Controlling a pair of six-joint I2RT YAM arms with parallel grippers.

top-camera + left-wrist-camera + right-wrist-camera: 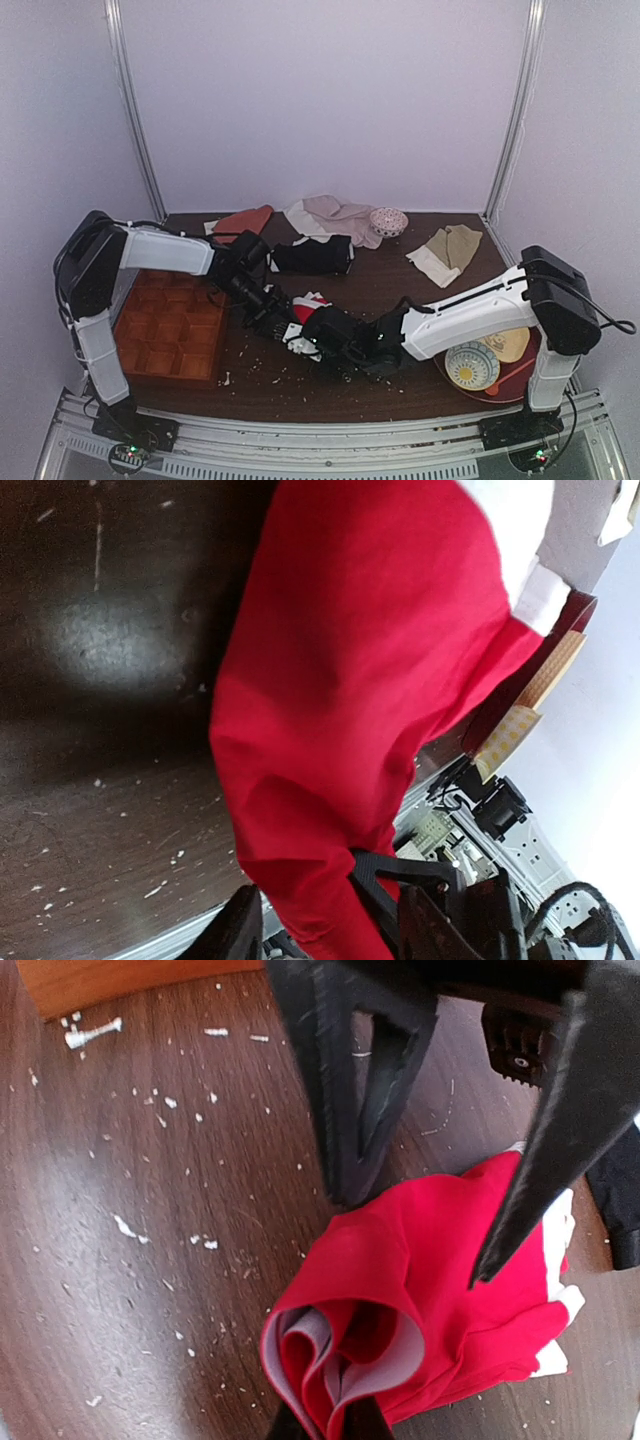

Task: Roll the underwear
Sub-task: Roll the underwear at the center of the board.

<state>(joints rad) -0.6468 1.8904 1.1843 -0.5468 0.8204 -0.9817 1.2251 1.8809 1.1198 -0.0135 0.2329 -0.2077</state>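
Note:
The red underwear [305, 311] lies bunched in the middle of the dark table, its white waistband [520, 530] at the far end. In the right wrist view its near end [400, 1330] is curled into a loose roll that shows the pale lining. My right gripper [325, 1425] is shut on that rolled end. My left gripper [335, 912] is open, its two black fingers [350, 1090] standing apart over the red cloth, which lies loose between them. Both grippers meet at the garment in the top view, the left gripper [274, 317] from the left and the right gripper [320, 336] from the right.
An orange compartment tray [170, 325] sits at the left. Black briefs [312, 256], a pinkish cloth [335, 218], a patterned bowl [388, 221] and a beige garment [450, 250] lie behind. A plate with a bowl [472, 365] is at the right. White crumbs [130, 1228] dot the table.

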